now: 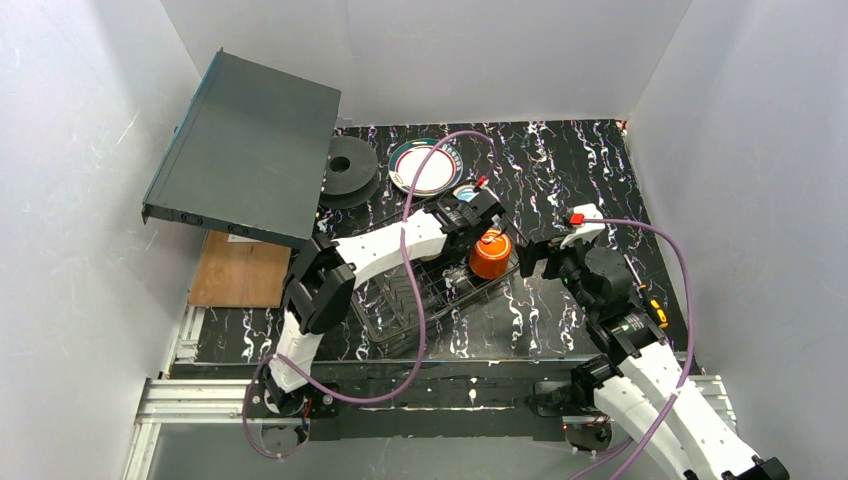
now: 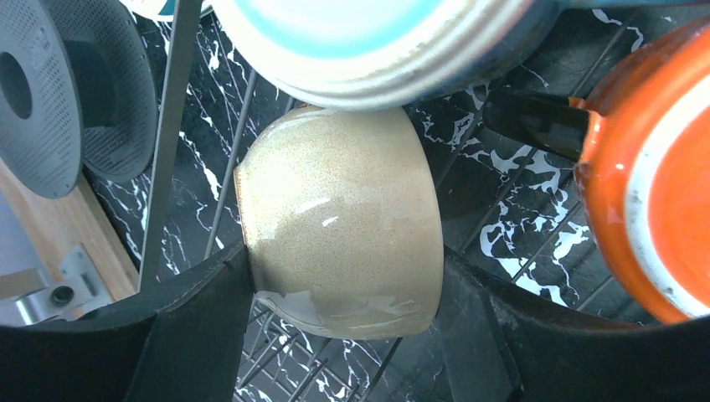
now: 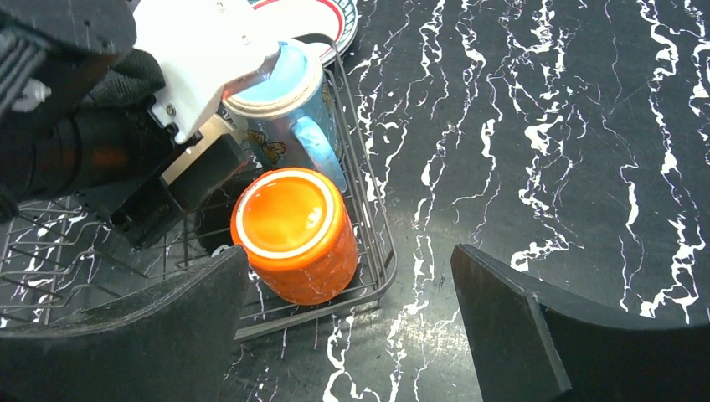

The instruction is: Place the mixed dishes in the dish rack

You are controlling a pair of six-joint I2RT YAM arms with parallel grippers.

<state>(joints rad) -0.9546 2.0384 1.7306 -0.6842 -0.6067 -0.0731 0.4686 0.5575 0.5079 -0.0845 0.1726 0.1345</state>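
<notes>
**Cream speckled glazed bowl** [image 2: 339, 209]. It hangs over the thin dark-wire dish rack [image 1: 395, 305], at its right end. It is clamped between the two black fingers [image 2: 201, 335] of the left gripper [image 2: 343, 285], whose jaws are part-way apart and press on opposite walls near the wider end. The narrower base appears to point toward the wrist and the mouth away from it, so the base-to-mouth axis runs along the fingers. Gripping across the walls probably lets the bowl go down among the tines without the fingers catching wire. Whether it touches the rack floor cannot be told.

**Blue mug with turquoise underside** [image 3: 280, 92]. It stands upside down in the rack's right end with its axis vertical, just beyond the bowl. Its handle is turned toward the cup.

**Small orange ribbed cup** [image 3: 293, 230]. It stands in the rack just beside the mug with a white-ringed end up. Whether that end is the mouth or the foot cannot be told.

**White plate with green-and-red rim** [image 1: 425, 167]. It lies flat on the black white-veined table [image 3: 544, 126] beyond the rack, not yet loaded.

**Right gripper** [image 3: 347, 276]. Its jaws are wide apart and empty. It hovers just beside the rack's corner by the cup, probably standing clear to leave the left arm room.
</notes>
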